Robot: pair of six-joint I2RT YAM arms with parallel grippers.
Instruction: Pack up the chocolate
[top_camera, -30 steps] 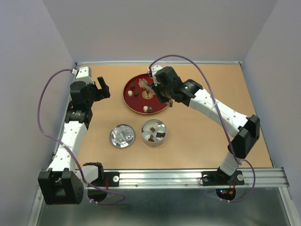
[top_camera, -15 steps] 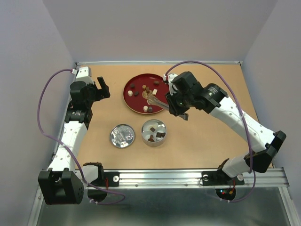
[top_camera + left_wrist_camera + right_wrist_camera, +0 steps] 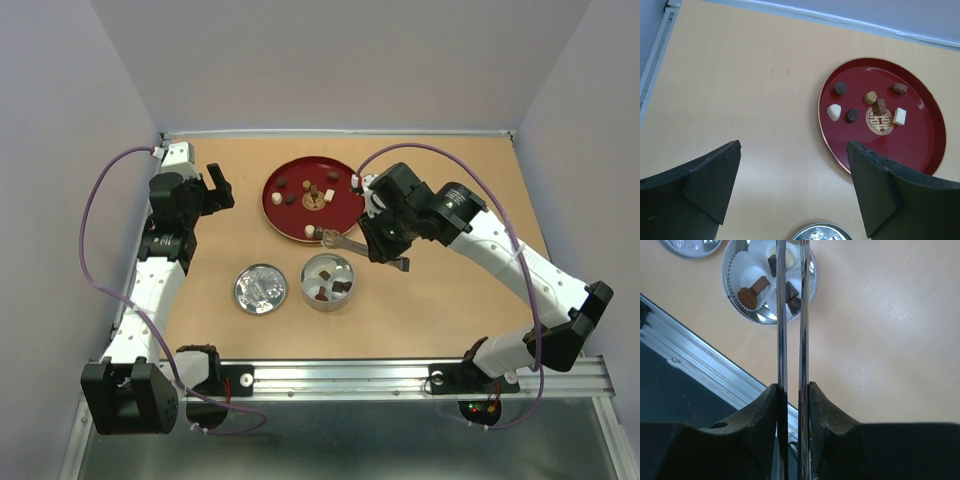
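Observation:
Several chocolate pieces [image 3: 306, 196] [image 3: 852, 115], dark brown, tan and white, lie on the red plate [image 3: 340, 212] [image 3: 920, 145]. More chocolate [image 3: 752, 292] sits in white paper cups inside the round tin [image 3: 327, 282] [image 3: 728, 271]. My right gripper [image 3: 380, 243] [image 3: 792, 385] is shut on the metal tongs [image 3: 345, 240] [image 3: 781, 330]. The tongs' arms reach over the tin in the right wrist view, and their tips run out of that frame. From above, the tips are at the plate's near edge. My left gripper [image 3: 215, 185] [image 3: 794, 150] stands open at the far left, holding nothing.
The tin's silver lid [image 3: 261, 288] [image 3: 820, 233] lies left of the tin. A metal rail [image 3: 400, 375] runs along the table's near edge. Walls close in the table at the left, back and right.
My right arm has swung the tongs back from over the plate's middle to its near edge, toward the tin. The left arm has not moved.

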